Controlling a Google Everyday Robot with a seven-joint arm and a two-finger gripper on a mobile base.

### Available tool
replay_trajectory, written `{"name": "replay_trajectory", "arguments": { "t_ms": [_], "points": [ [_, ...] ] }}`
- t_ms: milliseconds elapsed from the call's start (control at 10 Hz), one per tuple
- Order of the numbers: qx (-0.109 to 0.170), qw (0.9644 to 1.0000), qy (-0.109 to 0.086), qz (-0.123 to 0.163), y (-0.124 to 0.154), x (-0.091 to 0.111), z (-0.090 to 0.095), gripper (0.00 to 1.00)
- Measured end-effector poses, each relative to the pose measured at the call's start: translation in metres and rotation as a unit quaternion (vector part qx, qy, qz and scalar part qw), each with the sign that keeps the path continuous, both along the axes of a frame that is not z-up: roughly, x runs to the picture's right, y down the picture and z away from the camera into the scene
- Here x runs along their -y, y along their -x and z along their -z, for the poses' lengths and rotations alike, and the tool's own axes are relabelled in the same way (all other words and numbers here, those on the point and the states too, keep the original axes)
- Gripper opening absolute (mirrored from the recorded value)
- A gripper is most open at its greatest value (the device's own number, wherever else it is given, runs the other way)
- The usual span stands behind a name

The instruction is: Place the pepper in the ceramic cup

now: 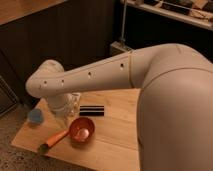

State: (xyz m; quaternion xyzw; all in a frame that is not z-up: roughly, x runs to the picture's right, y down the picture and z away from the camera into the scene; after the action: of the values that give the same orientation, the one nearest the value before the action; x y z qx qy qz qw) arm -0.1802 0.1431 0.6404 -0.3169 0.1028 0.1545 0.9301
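The orange pepper (56, 140) lies on the wooden table (115, 145) near its front left, its stem end pointing front-left, its other end touching the red-orange bowl (81, 130). The small light-blue ceramic cup (35, 116) stands at the table's left edge. My gripper (68, 109) hangs below the white arm's wrist, just behind the bowl and above the pepper's right end, to the right of the cup. It holds nothing that I can see.
A flat black striped object (92, 110) lies behind the bowl. My thick white arm (150, 75) crosses the view from the right and hides the table's right part. A dark wall and shelving stand behind the table.
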Motion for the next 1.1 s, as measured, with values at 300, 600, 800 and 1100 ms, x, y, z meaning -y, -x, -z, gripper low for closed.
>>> {"name": "replay_trajectory", "arguments": {
  "t_ms": [300, 600, 800, 1100],
  "points": [
    [0.089, 0.9921, 0.006, 0.088, 0.036, -0.037, 0.004, 0.65],
    [0.150, 0.9835, 0.026, 0.098, 0.059, -0.065, 0.004, 0.65],
    [0.184, 0.9774, 0.038, 0.097, 0.068, -0.079, -0.002, 0.65],
    [0.230, 0.9621, 0.058, 0.134, 0.077, -0.098, -0.020, 0.65]
  ]
}}
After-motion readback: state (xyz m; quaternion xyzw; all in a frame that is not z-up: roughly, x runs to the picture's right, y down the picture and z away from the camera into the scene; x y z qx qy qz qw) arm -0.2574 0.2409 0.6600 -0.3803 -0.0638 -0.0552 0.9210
